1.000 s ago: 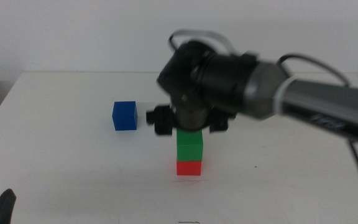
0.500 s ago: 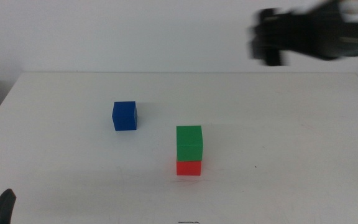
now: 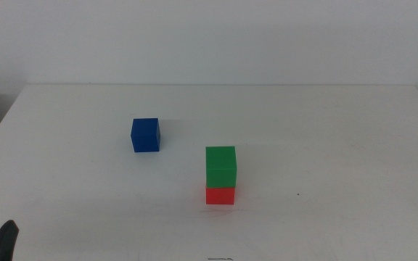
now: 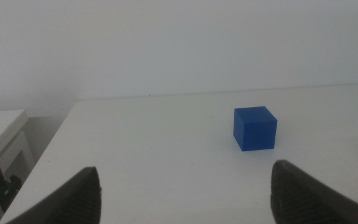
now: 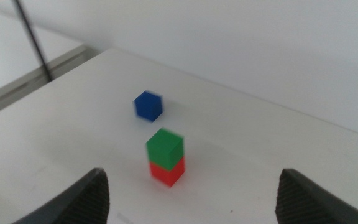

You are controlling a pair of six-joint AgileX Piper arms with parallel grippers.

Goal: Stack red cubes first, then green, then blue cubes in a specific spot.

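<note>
The green cube (image 3: 220, 166) sits squarely on the red cube (image 3: 220, 195) near the middle of the white table. The blue cube (image 3: 145, 135) stands alone, to the left of the stack and farther back. In the right wrist view the green cube (image 5: 165, 147), red cube (image 5: 166, 172) and blue cube (image 5: 148, 106) lie well beyond my right gripper (image 5: 192, 186), which is open and empty, high and away from the table. My left gripper (image 4: 185, 180) is open and empty, low at the front left, with the blue cube (image 4: 255, 128) ahead of it. Only its tip (image 3: 4, 243) shows in the middle view.
The table's left edge (image 4: 55, 134) drops off beside a low white shelf (image 4: 2, 134). A thin dark rod (image 5: 33, 37) stands beyond the table in the right wrist view. A white wall backs the table.
The right gripper let go of the green cube on the red one, rose up and to the right, and has left the middle view. The cubes and the left arm stayed put.
</note>
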